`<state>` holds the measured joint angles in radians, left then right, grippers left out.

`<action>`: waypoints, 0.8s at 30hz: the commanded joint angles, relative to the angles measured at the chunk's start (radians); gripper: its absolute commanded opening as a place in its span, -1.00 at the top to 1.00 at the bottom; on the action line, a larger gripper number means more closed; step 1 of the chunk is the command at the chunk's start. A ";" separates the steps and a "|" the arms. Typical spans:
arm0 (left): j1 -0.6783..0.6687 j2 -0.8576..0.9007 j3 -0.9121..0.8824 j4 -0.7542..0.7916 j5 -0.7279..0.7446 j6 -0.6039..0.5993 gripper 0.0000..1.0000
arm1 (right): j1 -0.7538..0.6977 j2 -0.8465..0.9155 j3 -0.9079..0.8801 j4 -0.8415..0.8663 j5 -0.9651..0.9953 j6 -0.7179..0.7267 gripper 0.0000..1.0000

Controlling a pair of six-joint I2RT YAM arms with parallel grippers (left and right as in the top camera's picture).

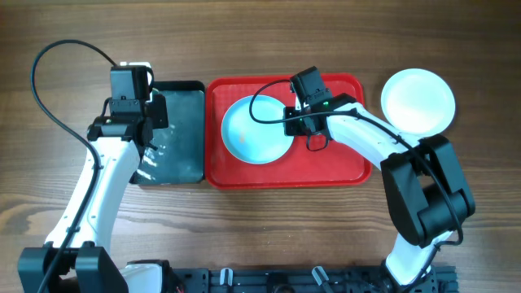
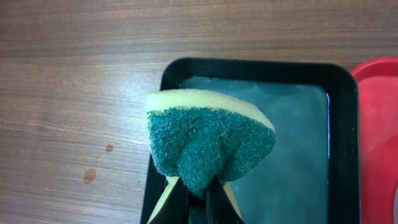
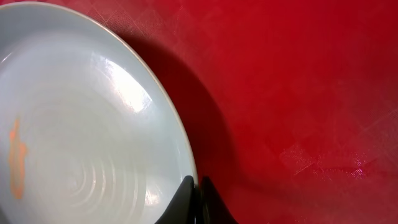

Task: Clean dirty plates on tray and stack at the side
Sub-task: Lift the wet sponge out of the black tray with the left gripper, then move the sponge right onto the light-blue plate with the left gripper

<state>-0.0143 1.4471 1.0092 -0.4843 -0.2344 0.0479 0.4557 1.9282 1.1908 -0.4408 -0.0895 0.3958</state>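
Two plates: one aqua plate (image 1: pixel 256 130) on the red tray (image 1: pixel 342 167), rim clamped by the right pincer (image 3: pixel 196 183); one white plate (image 1: pixel 418 100) on the bench (image 1: pixel 244 236), right of it. Left pincer (image 2: pixel 199 196) grips one green sponge (image 2: pixel 208 146).

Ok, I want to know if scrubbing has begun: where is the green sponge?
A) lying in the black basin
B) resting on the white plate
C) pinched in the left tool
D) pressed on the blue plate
C: the left tool pinches the folded green sponge above the black basin, away from the blue plate on the red tray.
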 commanded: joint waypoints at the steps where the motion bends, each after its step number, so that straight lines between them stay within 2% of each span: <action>1: -0.004 -0.022 0.017 0.074 -0.035 -0.056 0.92 | 0.005 0.013 0.012 0.005 -0.019 -0.003 0.91; 4: -0.019 -0.086 0.033 0.173 -0.040 -0.098 0.92 | 0.005 0.013 0.012 0.006 -0.024 -0.003 0.91; 6: -0.056 -0.109 0.033 0.185 -0.027 -0.114 0.92 | 0.005 0.013 0.012 0.006 -0.024 -0.003 0.91; 10: -0.188 -0.077 0.032 0.130 0.121 -0.268 0.92 | 0.005 0.013 0.012 0.007 -0.024 -0.003 0.91; 13: -0.275 0.011 0.032 0.121 0.213 -0.375 0.92 | 0.005 0.013 0.012 0.007 -0.024 -0.003 0.91; 19: -0.388 0.202 0.032 0.122 0.211 -0.405 0.92 | 0.005 0.013 0.012 0.009 -0.024 -0.003 0.91; 24: -0.447 0.240 0.032 0.133 0.135 -0.433 0.92 | 0.005 0.013 0.012 0.009 -0.024 -0.003 0.92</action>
<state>-0.4305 1.6833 1.0260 -0.3645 -0.0467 -0.3450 0.4557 1.9282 1.1908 -0.4366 -0.1043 0.3958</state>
